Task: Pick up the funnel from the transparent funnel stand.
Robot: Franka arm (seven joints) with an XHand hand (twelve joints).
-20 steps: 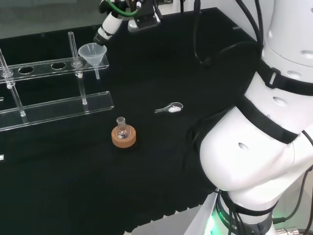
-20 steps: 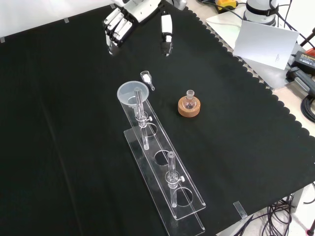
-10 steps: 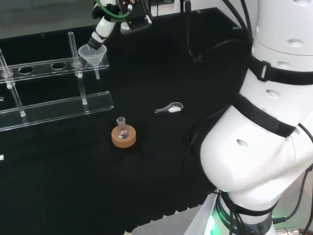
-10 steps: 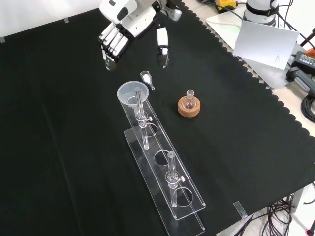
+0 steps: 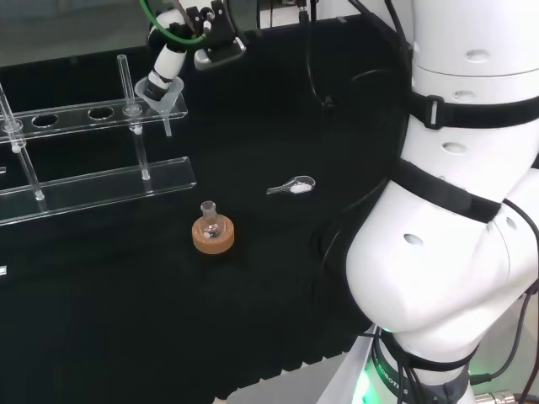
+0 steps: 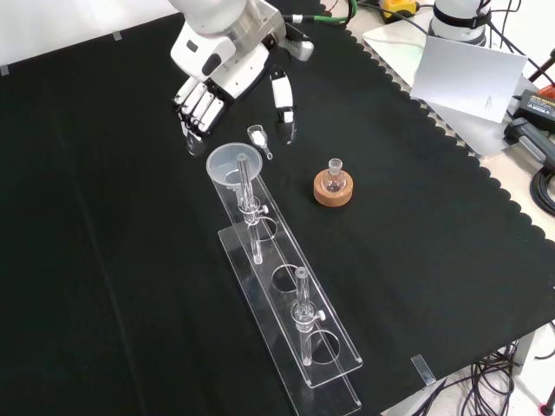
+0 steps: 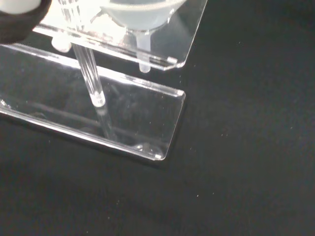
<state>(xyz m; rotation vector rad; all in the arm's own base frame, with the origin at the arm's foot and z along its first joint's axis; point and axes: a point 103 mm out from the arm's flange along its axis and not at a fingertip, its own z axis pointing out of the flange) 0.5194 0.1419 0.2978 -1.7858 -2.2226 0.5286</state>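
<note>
The clear funnel [image 6: 232, 165] sits in the end hole of the transparent funnel stand [image 6: 286, 286], its stem hanging below the top shelf. In the head view the funnel [image 5: 168, 99] is at the right end of the stand [image 5: 84, 114], partly behind a finger. The hand [image 6: 217, 52] hovers just beyond the funnel, open. Its fingers [image 6: 195, 108] point down on one side and the thumb [image 6: 284, 104] on the other, apart from the rim. The hand [image 5: 162, 71] reaches the funnel from above. The wrist view has the funnel [image 7: 142, 14], the stand [image 7: 123, 123] and a blurred bit of the hand [image 7: 19, 5].
A small flask on a cork ring [image 6: 334, 186] stands right of the stand in the front view; in the head view the cork ring [image 5: 212, 234] is nearer than the stand. A clear scoop with white powder [image 6: 258, 139] lies away from the hand. The scoop [image 5: 293, 186] lies mid-cloth.
The hand has come down and closer to the funnel, staying open; in the head view it slid left over the funnel's rim. Funnel and stand have not moved.
</note>
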